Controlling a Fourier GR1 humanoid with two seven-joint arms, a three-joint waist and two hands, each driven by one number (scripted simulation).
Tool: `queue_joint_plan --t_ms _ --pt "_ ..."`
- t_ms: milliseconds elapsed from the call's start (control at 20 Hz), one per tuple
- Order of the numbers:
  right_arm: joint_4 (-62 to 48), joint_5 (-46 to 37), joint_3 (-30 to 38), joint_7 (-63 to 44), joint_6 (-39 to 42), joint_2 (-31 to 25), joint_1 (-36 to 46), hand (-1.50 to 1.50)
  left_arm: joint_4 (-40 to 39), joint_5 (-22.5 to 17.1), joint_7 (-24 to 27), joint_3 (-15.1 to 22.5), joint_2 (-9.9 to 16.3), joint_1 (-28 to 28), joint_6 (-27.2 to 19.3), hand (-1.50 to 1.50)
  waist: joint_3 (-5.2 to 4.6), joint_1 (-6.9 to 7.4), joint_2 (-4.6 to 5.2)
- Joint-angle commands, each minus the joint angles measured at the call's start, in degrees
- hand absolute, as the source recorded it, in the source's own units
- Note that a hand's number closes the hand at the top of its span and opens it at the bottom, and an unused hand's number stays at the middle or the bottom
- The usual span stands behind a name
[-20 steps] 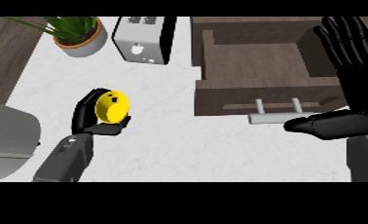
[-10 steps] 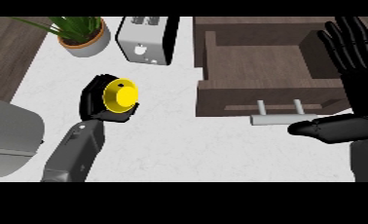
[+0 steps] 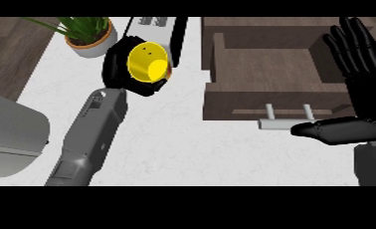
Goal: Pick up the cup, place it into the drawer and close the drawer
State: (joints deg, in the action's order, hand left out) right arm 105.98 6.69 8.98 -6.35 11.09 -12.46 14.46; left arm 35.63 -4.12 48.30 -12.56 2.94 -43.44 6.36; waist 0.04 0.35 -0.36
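Observation:
A yellow cup [image 3: 147, 64] is held above the white counter, its mouth facing the view. My left hand [image 3: 121, 73] is curled round it, up near the toaster. To the right, the brown drawer [image 3: 242, 101] stands pulled open with a bare wooden floor and a silver handle [image 3: 286, 121] at its front. My right hand [image 3: 352, 63] is open, fingers straight and pointing up over the drawer's right side, its thumb [image 3: 327, 129] lying just right of the handle.
A white toaster [image 3: 158, 26] stands at the back, partly hidden by the cup and hand. A potted plant [image 3: 88, 36] sits at the back left. A grey appliance [image 3: 18, 136] shows at the left edge. Dark wood [image 3: 18, 54] borders the counter's left.
My left hand has risen and moved toward the back right with the cup, from mid-counter to in front of the toaster. The right hand has barely moved.

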Motion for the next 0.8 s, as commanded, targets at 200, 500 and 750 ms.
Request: queue_joint_plan --t_ms 200,500,750 --pt "1.98 -0.51 -0.68 -0.89 -0.58 0.58 -0.69 -1.5 13.97 -3.26 -20.51 6.87 -2.88 -8.57 -8.04 1.5 -0.02 -0.25 -0.15" --pt "0.34 0.81 0.94 -0.69 0.79 -1.01 0.62 -1.5 7.81 -3.8 -25.51 11.79 -2.93 -20.14 -18.53 1.5 -0.03 -1.64 0.46" --pt "-3.13 -1.19 0.14 3.3 0.45 0.02 1.26 -1.5 -0.76 -7.04 -34.03 15.91 -2.94 -29.96 -23.5 1.5 0.02 -2.47 0.79"
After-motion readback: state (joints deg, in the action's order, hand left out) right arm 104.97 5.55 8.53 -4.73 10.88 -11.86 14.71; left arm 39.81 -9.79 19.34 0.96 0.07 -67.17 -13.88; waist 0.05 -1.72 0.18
